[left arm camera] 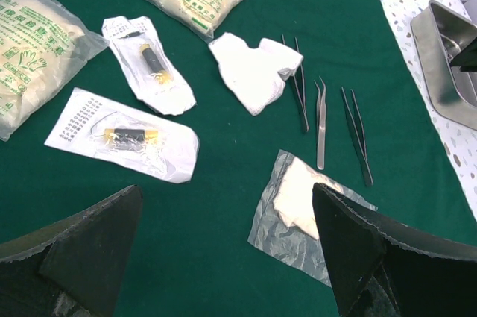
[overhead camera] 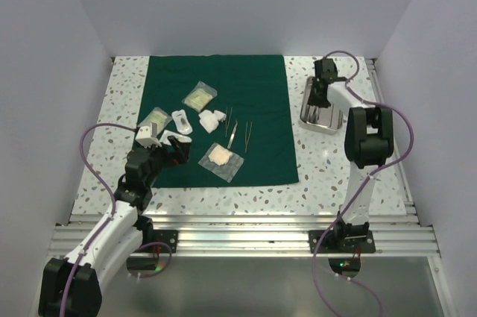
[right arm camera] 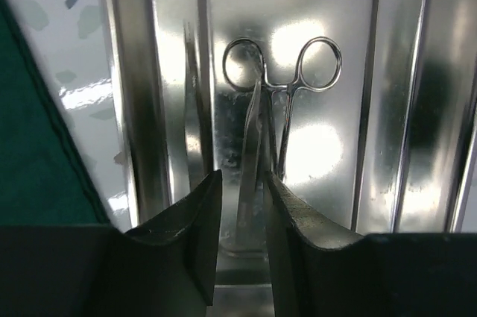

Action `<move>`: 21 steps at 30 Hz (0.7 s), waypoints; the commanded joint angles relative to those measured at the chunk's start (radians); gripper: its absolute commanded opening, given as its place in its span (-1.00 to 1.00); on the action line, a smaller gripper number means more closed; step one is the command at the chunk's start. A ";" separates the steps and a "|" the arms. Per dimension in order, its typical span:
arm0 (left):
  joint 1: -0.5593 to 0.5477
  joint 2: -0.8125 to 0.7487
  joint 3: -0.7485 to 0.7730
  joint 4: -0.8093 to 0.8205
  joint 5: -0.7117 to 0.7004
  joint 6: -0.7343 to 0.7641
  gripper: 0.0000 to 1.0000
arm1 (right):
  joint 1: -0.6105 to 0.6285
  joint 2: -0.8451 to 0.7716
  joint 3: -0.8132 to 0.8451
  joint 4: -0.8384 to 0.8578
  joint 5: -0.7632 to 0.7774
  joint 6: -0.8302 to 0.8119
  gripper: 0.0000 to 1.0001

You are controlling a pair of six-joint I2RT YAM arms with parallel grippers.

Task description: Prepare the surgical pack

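On green cloth lie three tweezers; left end effector and right end effector both parted.

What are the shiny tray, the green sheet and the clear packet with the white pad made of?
Tray: looks like polished steel, mirror-bright with sharp reflections. Green sheet: probably woven cloth, matte and limp-looking. Clear packet: thin plastic film, glossy and crinkled, with a white pad showing through.

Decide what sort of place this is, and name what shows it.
Probably a robot test booth staged for surgical prep: arms bolted to a rail, plain walls around a speckled table, tweezers on a green cloth, a steel tray.
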 commanded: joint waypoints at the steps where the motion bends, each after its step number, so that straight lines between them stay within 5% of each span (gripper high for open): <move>1: -0.005 -0.002 -0.008 0.061 0.008 0.016 1.00 | 0.103 -0.167 -0.018 0.013 0.093 -0.038 -0.33; 9: -0.005 0.000 -0.007 0.061 0.010 0.016 1.00 | 0.323 -0.326 -0.182 0.058 0.087 0.030 -0.26; 21: -0.005 -0.002 -0.005 0.053 0.008 0.016 1.00 | 0.581 -0.190 -0.145 -0.021 0.130 0.293 0.04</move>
